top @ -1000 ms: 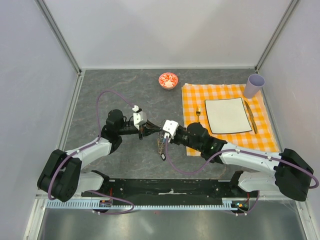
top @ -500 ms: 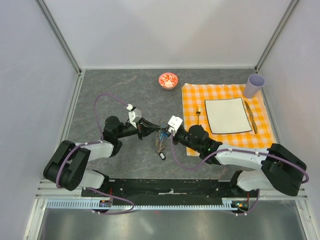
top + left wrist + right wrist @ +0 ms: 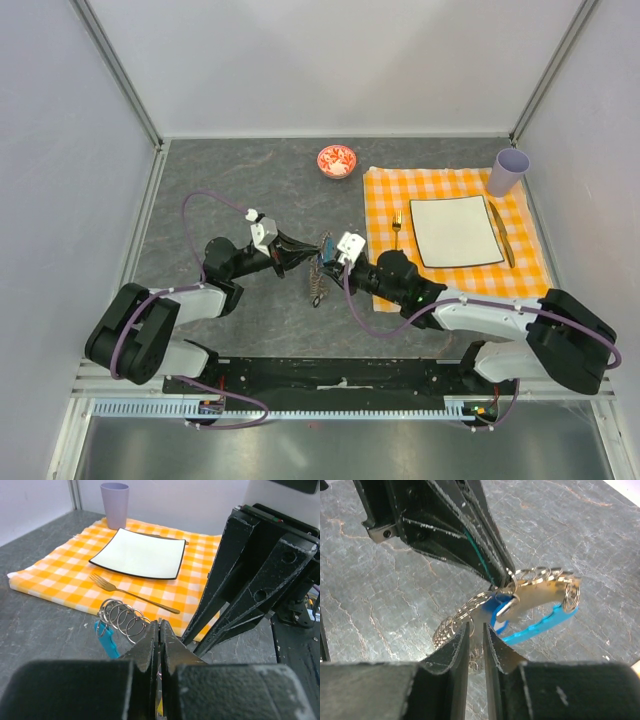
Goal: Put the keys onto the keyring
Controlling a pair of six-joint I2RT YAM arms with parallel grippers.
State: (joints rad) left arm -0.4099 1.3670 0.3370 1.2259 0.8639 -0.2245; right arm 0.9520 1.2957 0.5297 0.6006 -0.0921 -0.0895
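Note:
The keyring (image 3: 321, 262), a thin wire loop with a light-blue strip (image 3: 540, 627), hangs between my two grippers above the grey table. Several small rings (image 3: 122, 615) are strung on it, and a springy wire coil dangles below. My left gripper (image 3: 303, 256) is shut on the ring's wire, which shows as a thin metal edge between its jaws in the left wrist view (image 3: 160, 626). My right gripper (image 3: 326, 258) faces it from the right. Its jaws (image 3: 476, 627) stand a narrow gap apart on the blurred silvery rings (image 3: 540, 595).
An orange checked cloth (image 3: 440, 280) lies to the right with a white square plate (image 3: 455, 231), a fork (image 3: 397, 228), a knife (image 3: 503, 236) and a purple cup (image 3: 508, 171). A small red-and-white bowl (image 3: 337, 160) stands at the back. Walls enclose the table.
Both grippers have barely moved and stay about as close together. The keyring and its dangling coil hang in about the same place as before.

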